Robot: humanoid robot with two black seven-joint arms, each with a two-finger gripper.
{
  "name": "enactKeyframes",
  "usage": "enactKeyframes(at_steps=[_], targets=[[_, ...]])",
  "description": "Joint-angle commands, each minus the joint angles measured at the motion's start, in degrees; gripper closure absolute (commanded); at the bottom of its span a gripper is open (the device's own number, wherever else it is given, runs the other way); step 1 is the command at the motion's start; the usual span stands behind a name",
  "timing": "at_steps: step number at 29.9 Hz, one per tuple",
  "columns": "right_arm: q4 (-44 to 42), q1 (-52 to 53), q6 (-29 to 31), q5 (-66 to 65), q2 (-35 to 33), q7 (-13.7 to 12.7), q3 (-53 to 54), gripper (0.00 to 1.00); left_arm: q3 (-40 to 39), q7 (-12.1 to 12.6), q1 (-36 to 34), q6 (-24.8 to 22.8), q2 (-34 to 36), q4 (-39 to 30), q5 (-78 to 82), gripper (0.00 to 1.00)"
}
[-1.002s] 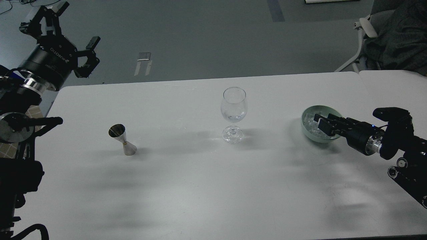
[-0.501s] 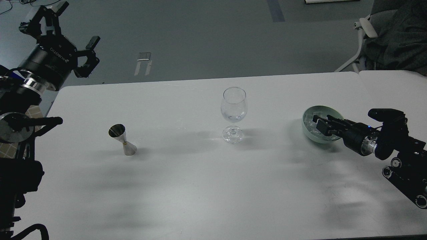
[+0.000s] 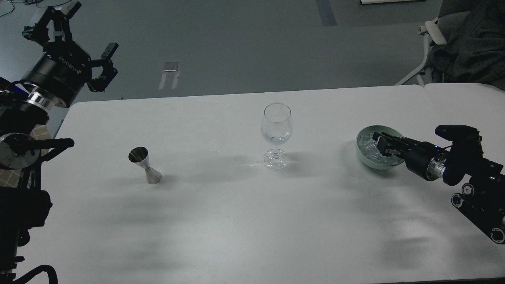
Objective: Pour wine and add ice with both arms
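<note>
A clear wine glass (image 3: 276,134) stands upright and empty at the table's middle. A steel jigger (image 3: 144,165) stands to its left. The ice (image 3: 370,148) lies heaped in a pale green bowl (image 3: 361,154) at the right. My right gripper (image 3: 383,144) reaches in from the right and dips into the bowl over the ice; its fingers are dark and I cannot tell them apart. My left gripper (image 3: 73,33) is open and empty, raised beyond the table's far left corner.
The white table (image 3: 221,221) has its far edge behind the glass and a seam at the far right. A chair (image 3: 434,43) with dark cloth stands beyond the right corner. My left arm's bulk (image 3: 19,150) sits along the left edge.
My right arm has shifted slightly left and up, and its gripper sits a little farther back in the bowl. The left arm, glass and jigger have not moved.
</note>
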Motion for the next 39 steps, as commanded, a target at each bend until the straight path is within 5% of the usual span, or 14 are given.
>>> enactKeyframes(at_steps=[1,10,16,27,39], targets=[[0.0,0.0,0.1,0.1,0.0,-0.2,0.1,0.83,0.0,0.0,0.0,0.0,0.0,0.0,0.0,0.02],[0.0,0.1,0.3,0.0,0.0,-0.2,-0.6,0.80,0.0,0.0,0.0,0.0,0.0,0.0,0.0,0.02],[2.0,0.4,0.3,0.3,-1.1,-0.1,-1.4,1.00,0.0,0.0,-0.1,0.0,0.0,0.0,0.0,0.02],[13.6,1.4,0.5,1.5,-12.8,-0.1,0.8,1.00,0.0,0.0,-0.1,0.0,0.0,-0.1,0.0,0.02],[27.4,16.1,10.0,6.7,-20.1,0.0,1.3,1.00,0.1,0.0,-0.5,0.1,0.0,-0.1,0.1,0.02]])
